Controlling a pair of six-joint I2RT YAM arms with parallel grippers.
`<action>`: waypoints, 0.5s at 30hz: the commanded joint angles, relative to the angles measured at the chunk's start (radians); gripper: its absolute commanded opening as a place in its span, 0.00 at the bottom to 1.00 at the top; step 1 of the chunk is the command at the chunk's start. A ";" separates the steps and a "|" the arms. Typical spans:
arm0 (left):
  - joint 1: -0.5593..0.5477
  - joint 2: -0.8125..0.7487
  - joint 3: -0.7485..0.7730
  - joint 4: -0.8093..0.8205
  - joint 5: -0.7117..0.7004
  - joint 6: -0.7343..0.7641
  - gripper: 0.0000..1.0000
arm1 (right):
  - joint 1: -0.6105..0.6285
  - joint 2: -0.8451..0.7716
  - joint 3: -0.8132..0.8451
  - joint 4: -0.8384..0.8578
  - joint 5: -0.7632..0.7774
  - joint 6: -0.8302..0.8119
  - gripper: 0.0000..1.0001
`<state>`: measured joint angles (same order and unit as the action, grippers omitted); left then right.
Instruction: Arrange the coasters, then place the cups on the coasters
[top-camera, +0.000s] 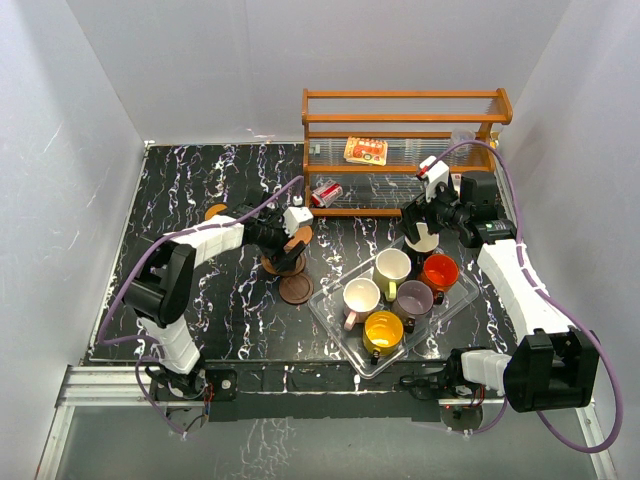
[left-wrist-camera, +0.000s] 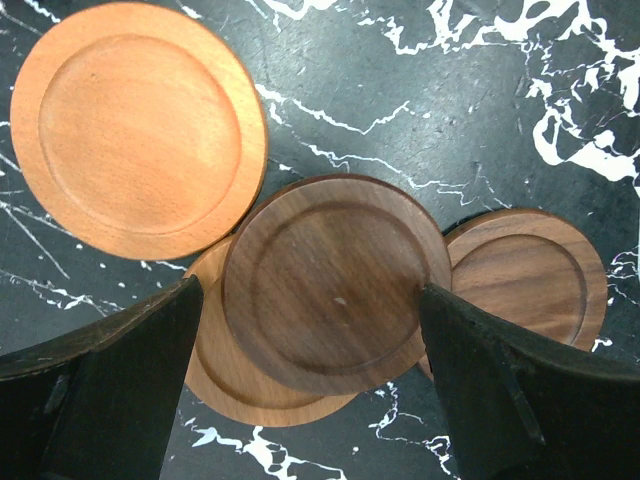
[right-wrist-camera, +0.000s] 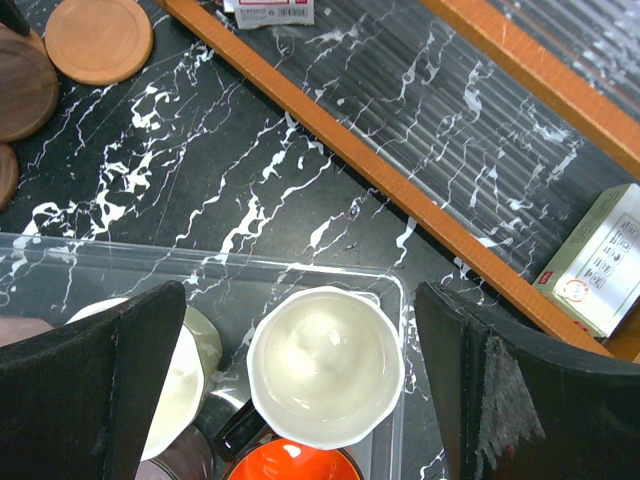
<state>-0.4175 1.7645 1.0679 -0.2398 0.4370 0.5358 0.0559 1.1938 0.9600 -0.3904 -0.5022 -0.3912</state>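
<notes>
Currently the left gripper (left-wrist-camera: 310, 300) has jaws apart astride the dark brown coaster (left-wrist-camera: 335, 285), the right gripper (right-wrist-camera: 300, 295) jaws apart above the white-lined cup (right-wrist-camera: 325, 365) in the far corner of the tray (right-wrist-camera: 150, 248).

Wooden rack (top-camera: 400, 95), clear tray (top-camera: 328, 305), marble table (top-camera: 190, 190).

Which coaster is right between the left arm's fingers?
The middle dark brown coaster, lying on top of a paler coaster. The orange coaster lies beyond the fingers; the second dark coaster sits outside them.
</notes>
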 joint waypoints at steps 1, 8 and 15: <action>-0.027 -0.007 0.030 0.024 -0.001 0.014 0.91 | -0.008 -0.014 -0.003 0.044 0.007 -0.014 0.98; -0.073 -0.029 0.012 0.083 -0.010 0.013 0.97 | -0.007 -0.006 -0.005 0.044 0.007 -0.015 0.98; -0.099 0.036 0.046 0.080 -0.031 0.058 0.99 | -0.007 -0.007 -0.005 0.043 0.011 -0.018 0.98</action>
<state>-0.5041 1.7702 1.0698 -0.1650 0.4068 0.5541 0.0559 1.1938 0.9512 -0.3916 -0.4984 -0.3946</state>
